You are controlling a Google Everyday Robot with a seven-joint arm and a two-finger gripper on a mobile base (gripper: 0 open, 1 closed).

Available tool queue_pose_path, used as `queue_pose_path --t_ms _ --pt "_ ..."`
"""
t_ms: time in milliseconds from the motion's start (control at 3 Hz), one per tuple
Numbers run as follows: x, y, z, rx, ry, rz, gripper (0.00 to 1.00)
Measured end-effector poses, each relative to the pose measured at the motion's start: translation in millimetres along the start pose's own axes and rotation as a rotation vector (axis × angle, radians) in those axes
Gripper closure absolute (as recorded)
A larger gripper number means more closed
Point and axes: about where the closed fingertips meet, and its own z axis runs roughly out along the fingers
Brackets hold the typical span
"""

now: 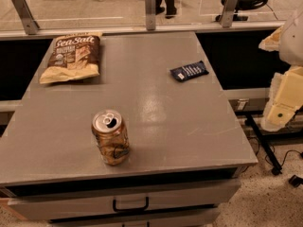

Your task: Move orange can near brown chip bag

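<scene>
The table [189, 126] has a smooth top, so a nudged can could skid. The bag [71, 56] lies well behind the can and slightly left. Set down too close, the can might land on the bag's crinkled edge and tip. The can [110, 137] stands upright near the front edge, where a glancing grasp could knock it off. The gripper [284, 100], far right of the can and off the table, is cut by the frame; it is wide open.

Raised camera looks down over table [165, 126], gripper [283, 103] far right
</scene>
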Motion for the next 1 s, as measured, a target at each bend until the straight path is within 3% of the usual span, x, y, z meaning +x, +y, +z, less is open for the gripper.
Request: queue_pose_path --t_ms 667,1000 --pt "-5.8 -0.4 4.9 -0.005 -0.03 -0.016 0.0" --pt "-49.7 8.1 39.8 -0.073 -0.158 -0.103 0.0"
